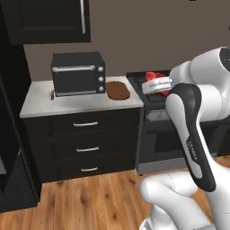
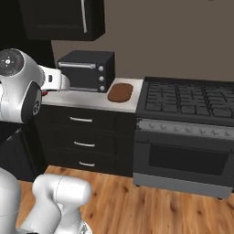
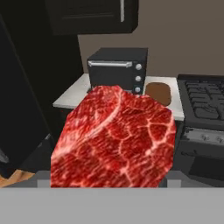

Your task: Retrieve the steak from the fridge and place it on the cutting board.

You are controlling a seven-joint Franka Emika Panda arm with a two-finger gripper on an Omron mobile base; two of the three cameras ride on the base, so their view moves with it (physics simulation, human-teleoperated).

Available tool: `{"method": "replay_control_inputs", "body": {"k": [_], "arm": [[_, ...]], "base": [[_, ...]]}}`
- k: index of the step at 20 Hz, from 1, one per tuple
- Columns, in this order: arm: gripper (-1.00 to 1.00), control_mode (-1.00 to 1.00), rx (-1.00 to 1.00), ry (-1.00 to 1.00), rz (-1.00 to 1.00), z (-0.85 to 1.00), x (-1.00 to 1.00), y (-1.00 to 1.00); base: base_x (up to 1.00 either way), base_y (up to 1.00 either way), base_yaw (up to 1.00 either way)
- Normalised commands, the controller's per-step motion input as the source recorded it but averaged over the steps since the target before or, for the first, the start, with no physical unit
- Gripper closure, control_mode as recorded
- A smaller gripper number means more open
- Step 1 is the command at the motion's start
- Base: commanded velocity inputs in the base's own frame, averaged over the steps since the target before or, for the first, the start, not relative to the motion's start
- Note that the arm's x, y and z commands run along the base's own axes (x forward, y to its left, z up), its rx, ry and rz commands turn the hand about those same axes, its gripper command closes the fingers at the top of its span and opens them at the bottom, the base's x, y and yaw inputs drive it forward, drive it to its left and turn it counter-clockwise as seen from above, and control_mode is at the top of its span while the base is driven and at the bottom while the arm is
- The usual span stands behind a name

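The steak (image 3: 114, 138), a marbled red slab, hangs close in front of the hand camera and hides my fingertips. In the left base view a red piece of the steak (image 1: 154, 75) shows behind my wrist, in the air in front of the counter, with my gripper (image 1: 155, 81) shut on it. The cutting board (image 1: 117, 90), a reddish-brown oval, lies on the counter right of the toaster oven and ahead of the hand; the cutting board (image 3: 158, 92) is bare. The fridge (image 1: 9, 134) is the dark mass at the left.
A black toaster oven (image 1: 77, 73) stands on the light counter (image 1: 40, 102) above three drawers. A black stove (image 2: 192, 98) adjoins the counter on the right. A dark wall cabinet (image 1: 49, 20) hangs above. The floor is wood.
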Motion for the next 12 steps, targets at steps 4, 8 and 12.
{"method": "replay_control_inputs", "body": {"k": [4,8,12], "arm": [[1.00,1.00,0.00,0.00,0.00,0.00,0.00,0.00],[1.00,1.00,0.00,0.00,0.00,0.00,0.00,0.00],[1.00,1.00,0.00,0.00,0.00,0.00,0.00,0.00]], "base": [[0.00,-0.67,0.00],[0.00,-0.47,0.00],[0.14,-0.08,0.00]]}}
